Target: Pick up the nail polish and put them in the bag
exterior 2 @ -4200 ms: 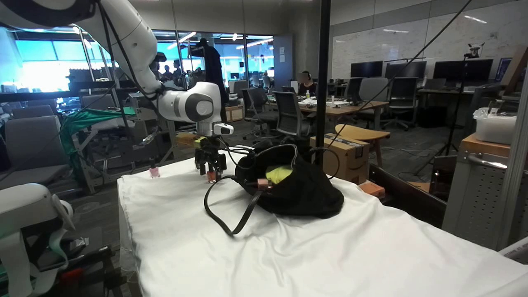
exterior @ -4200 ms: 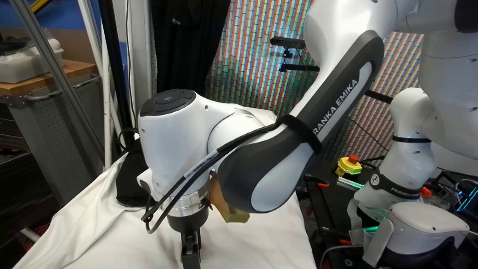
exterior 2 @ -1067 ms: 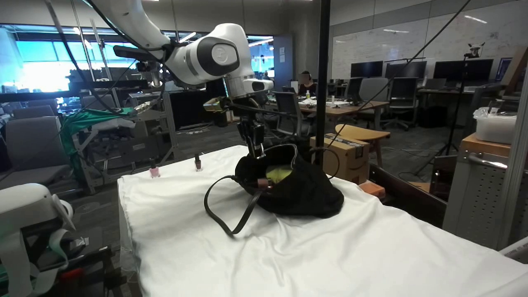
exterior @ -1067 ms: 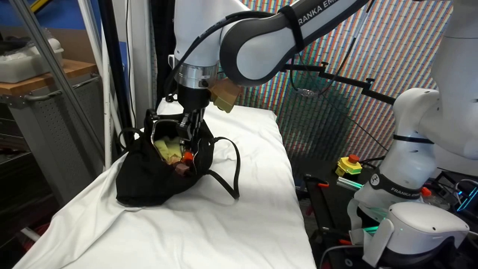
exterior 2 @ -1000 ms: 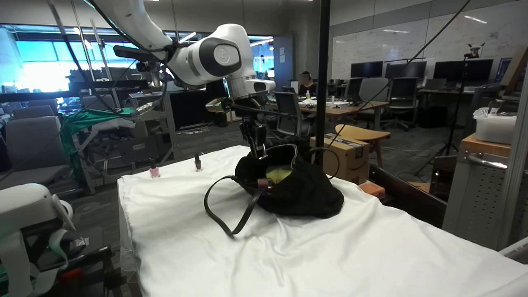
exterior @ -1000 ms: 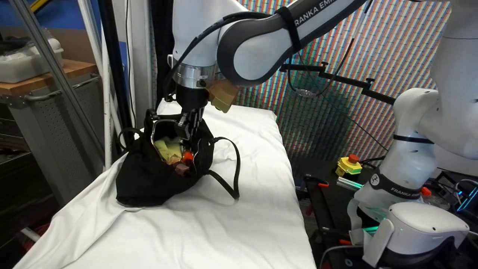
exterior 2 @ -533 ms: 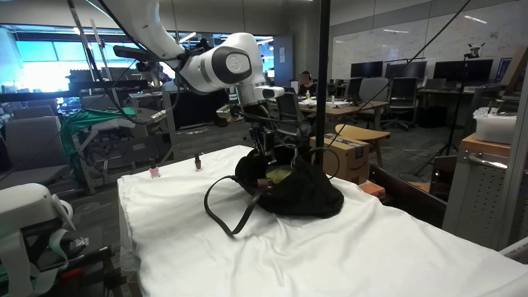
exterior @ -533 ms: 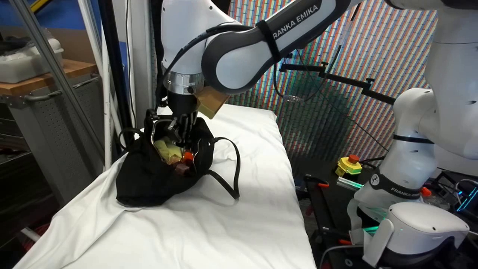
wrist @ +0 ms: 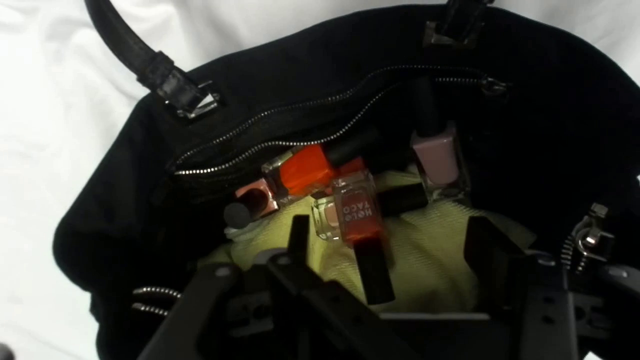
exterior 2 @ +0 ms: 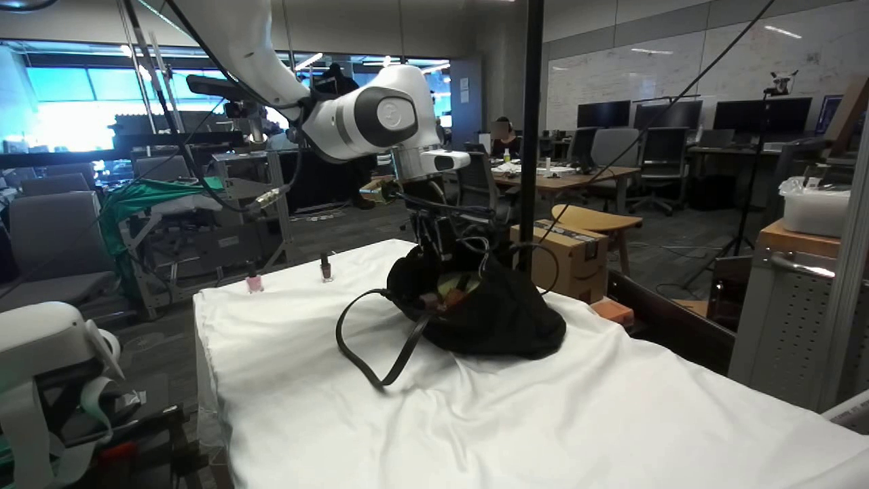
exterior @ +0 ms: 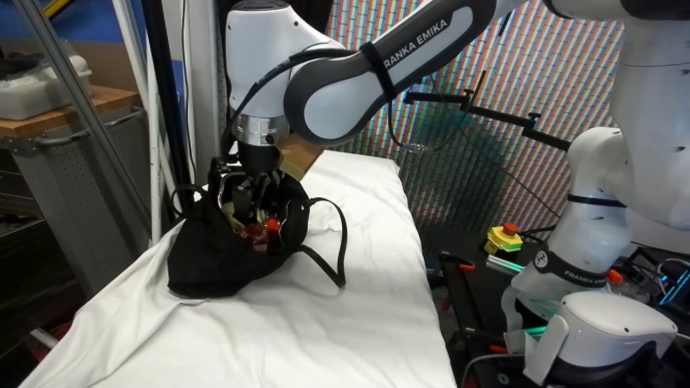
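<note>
The black bag (exterior: 215, 264) stands open on the white-covered table, seen in both exterior views (exterior 2: 502, 319). My gripper (wrist: 389, 220) is open inside its mouth. A red nail polish (wrist: 361, 215) with a black cap lies loose between the fingers, apart from both. Beneath it is a peach bottle (wrist: 325, 220). An orange bottle (wrist: 306, 170), a pink bottle (wrist: 437, 157) and a salmon bottle (wrist: 270, 192) lie around it in the bag. On the table in an exterior view stand a pink nail polish (exterior 2: 254, 282) and a dark nail polish (exterior 2: 326, 269), both upright.
Yellow cloth (wrist: 430, 255) lines the bag's inside. A bag strap (exterior 2: 370, 373) loops onto the table. A black pole (exterior 2: 533, 136) and a cardboard box (exterior 2: 577, 265) stand behind the bag. Another robot arm (exterior: 571, 258) is beside the table.
My gripper was over the table at a red-orange bottle 4.2 seconds ago. It moved above the bag, then lowered into it and opened. A red bottle now lies inside.
</note>
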Robot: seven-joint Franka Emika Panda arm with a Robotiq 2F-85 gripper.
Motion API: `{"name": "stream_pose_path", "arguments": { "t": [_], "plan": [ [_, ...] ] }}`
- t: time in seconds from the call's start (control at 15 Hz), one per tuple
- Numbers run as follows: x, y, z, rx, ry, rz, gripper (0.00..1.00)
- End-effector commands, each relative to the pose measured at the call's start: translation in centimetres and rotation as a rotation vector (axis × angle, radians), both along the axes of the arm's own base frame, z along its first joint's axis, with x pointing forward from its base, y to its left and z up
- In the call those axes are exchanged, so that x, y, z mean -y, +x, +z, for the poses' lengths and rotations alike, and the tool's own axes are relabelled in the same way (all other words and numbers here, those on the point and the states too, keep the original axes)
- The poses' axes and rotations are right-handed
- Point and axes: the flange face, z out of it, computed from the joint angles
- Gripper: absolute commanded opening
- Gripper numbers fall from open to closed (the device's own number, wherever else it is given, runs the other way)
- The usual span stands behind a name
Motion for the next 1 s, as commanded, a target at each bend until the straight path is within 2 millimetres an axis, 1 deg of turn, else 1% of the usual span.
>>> {"name": "stream_pose_path", "arguments": {
  "t": [0.0, 0.2, 0.4, 0.67, 0.8, 0.93],
  "plan": [
    [-0.9, -0.9, 0.8, -0.010, -0.012, 0.017, 1.00],
    [-1.7, -3.0, 1.2, -0.053, -0.020, 0.044, 1.00],
    [-2.4, -5.7, 1.6, -0.091, -0.027, 0.049, 1.00],
    [-3.7, -10.0, 2.6, -0.165, -0.024, 0.078, 1.00],
    [-4.9, -12.0, 2.8, -0.199, -0.038, 0.099, 1.00],
    [-6.9, -13.9, 2.9, -0.230, -0.042, 0.132, 1.00]
  ]
}}
